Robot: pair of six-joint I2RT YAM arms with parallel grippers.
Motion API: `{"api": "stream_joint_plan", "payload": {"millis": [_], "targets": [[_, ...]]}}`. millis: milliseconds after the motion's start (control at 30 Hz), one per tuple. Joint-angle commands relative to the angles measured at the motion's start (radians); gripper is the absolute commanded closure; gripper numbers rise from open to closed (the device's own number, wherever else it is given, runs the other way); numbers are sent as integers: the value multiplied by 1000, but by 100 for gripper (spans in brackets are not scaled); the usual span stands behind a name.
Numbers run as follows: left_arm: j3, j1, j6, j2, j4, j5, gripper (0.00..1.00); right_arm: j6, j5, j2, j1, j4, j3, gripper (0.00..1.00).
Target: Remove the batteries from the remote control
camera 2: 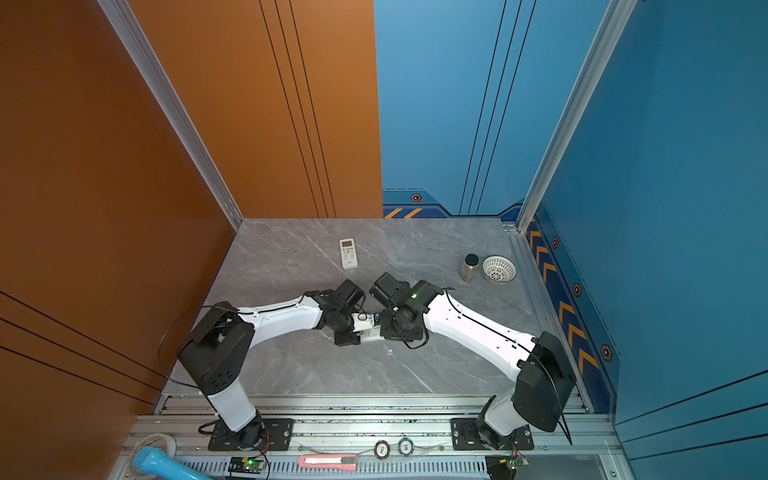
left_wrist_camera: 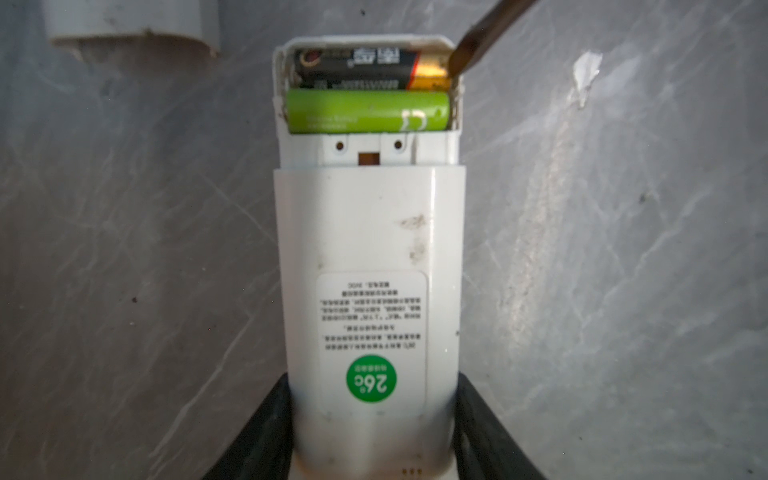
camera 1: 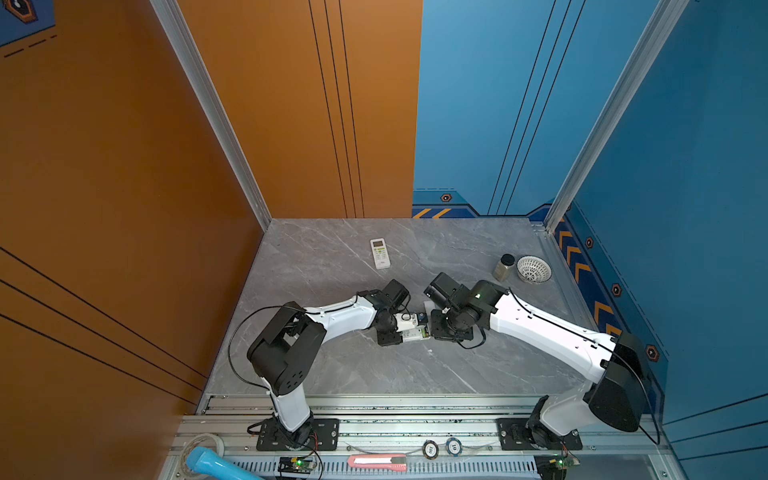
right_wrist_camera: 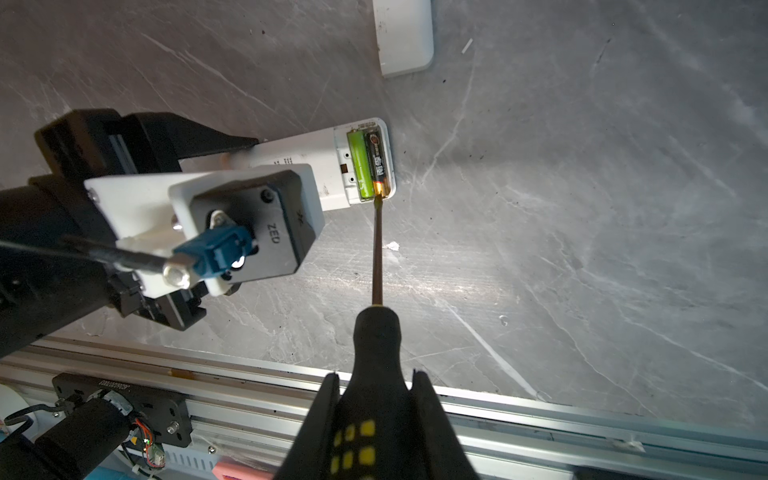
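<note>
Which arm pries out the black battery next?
Right: right end effector holds the screwdriver, tip at the gold end of the black battery; left end effector is clamping the remote.

The remote's (left_wrist_camera: pixel 368 232) back has a green round sticker (left_wrist_camera: pixel 371 379) reading "26°". The camera box (right_wrist_camera: pixel 253 224) beside the remote reads "ZED". A blue chip (camera 2: pixel 405 446), well apart from the remote, reads "10".

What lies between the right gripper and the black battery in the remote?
The screwdriver: the right gripper is shut on its handle, its shaft reaching the gold end of the black battery, in the right wrist view.
</note>
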Motion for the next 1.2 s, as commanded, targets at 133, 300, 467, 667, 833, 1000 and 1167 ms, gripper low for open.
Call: {"api": "stream_joint_plan", "payload": {"millis": [133,300,467,667,833,1000,1167], "targets": [[-19,-20,-11,24,-41,15,74,21,-7,14,3,-86,-13,100],[-17,-21,-16,26,-40,10,75,24,-14,8,1,-89,-10,100],[-17,-23,-17,25,-35,4,76,31,-14,6,2,-94,-11,100],[-18,-26,-20,23,-27,-4,78,39,-19,4,4,-98,-12,100],[-19,-27,-22,24,-24,-8,79,44,-23,3,5,-101,-10,100],[-18,-28,-24,23,-22,-11,79,48,-24,-4,6,-107,-13,100],[-18,-29,-23,19,-20,-15,79,59,-17,-16,5,-110,-24,100]]}}
